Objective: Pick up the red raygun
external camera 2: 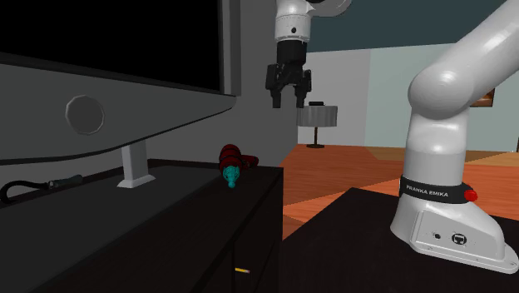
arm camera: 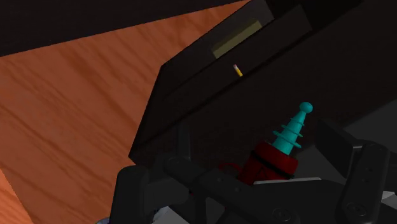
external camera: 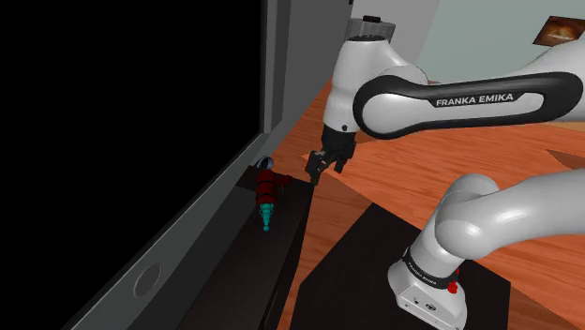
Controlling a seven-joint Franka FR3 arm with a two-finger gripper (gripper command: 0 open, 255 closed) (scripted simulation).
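The raygun (external camera: 265, 193) has a dark red body and a teal ringed tip. It lies near the end of a dark cabinet top (external camera: 234, 281), beside the TV's lower edge. In the second exterior view the raygun (external camera 2: 230, 161) lies well below my gripper (external camera 2: 288, 100), which hangs in the air with its fingers apart and nothing between them. In the shoulder view the gripper (external camera: 323, 165) is above the raygun and toward that view's right, near the cabinet's end. The wrist view looks down on the raygun (arm camera: 273, 160), framed between the two fingers but not touched.
A large dark TV (external camera 2: 108, 50) in a grey frame stands on a grey foot (external camera 2: 137, 171) along the cabinet's back. A black cable (external camera 2: 25, 190) lies under it. Wooden floor (external camera: 337, 206) separates the cabinet from my black stand (external camera: 356, 272). The cabinet front bears a small yellow mark (arm camera: 238, 70).
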